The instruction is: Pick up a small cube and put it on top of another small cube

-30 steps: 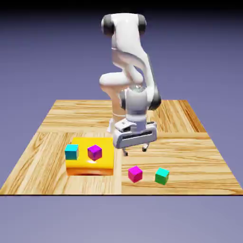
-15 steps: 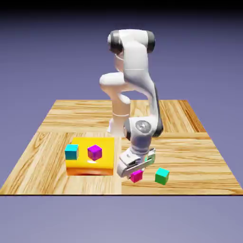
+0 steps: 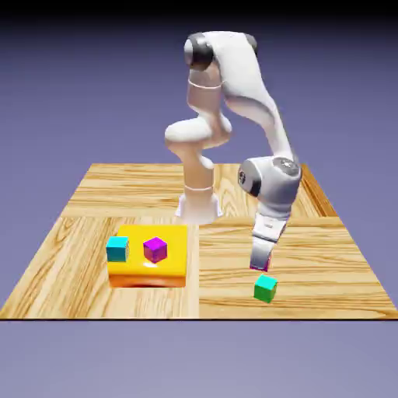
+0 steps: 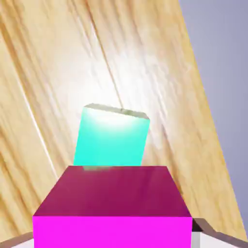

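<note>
Hand view is showing the pink cube (image 4: 112, 206) filling the bottom of the picture, clamped between the gripper's fingers (image 4: 206, 235), of which only grey slivers are peeking out at its lower corners. Just beyond it the green cube (image 4: 112, 138) is sitting on the wooden table (image 4: 58, 72), its teal top face lit brightly; a gap is separating the two cubes, so the pink one is not yet resting on it.

From the exterior view, the gripper (image 3: 261, 264) is hanging directly above the green cube (image 3: 265, 288), carrying the pink cube (image 3: 260, 267), which is showing only as a small magenta edge under the fingers. Half a second ago the gripper was down at the table, to the exterior view's left of the green cube, closing around the pink cube where it lay; now that spot beside the green cube is bare and the arm is swinging over to the exterior view's right, with the hand raised clear of the boards.

Well to the exterior view's left of the green cube, the yellow block (image 3: 148, 264) is lying as before, with the cyan cube (image 3: 117, 249) and the purple cube (image 3: 155, 249) on top of it, both unmoved.
</note>
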{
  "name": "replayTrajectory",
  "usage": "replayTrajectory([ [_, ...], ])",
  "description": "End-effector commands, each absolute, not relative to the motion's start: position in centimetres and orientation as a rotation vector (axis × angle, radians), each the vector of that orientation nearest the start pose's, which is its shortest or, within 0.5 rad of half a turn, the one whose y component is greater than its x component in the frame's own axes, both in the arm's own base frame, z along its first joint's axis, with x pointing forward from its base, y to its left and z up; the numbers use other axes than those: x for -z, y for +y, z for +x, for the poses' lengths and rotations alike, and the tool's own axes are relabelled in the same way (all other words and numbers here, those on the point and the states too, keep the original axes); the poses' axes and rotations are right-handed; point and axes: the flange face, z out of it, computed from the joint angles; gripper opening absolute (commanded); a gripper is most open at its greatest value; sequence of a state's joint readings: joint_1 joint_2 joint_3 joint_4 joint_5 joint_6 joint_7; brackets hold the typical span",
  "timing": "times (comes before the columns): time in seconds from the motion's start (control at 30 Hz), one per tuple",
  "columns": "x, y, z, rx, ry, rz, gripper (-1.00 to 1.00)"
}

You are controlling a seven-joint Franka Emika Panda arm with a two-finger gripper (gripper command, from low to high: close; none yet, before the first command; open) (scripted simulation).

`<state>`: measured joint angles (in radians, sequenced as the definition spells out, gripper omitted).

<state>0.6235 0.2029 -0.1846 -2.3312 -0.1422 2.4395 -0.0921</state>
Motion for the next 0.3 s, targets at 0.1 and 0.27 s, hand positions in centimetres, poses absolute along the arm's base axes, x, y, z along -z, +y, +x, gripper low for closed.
replayTrajectory([
  [0.1, -19.7, 21.0, 46.2, -0.114, -1.041, -3.109, -1.0],
  [0.27, -19.1, 21.0, 46.2, -0.114, -1.041, -3.109, 1.0],
])
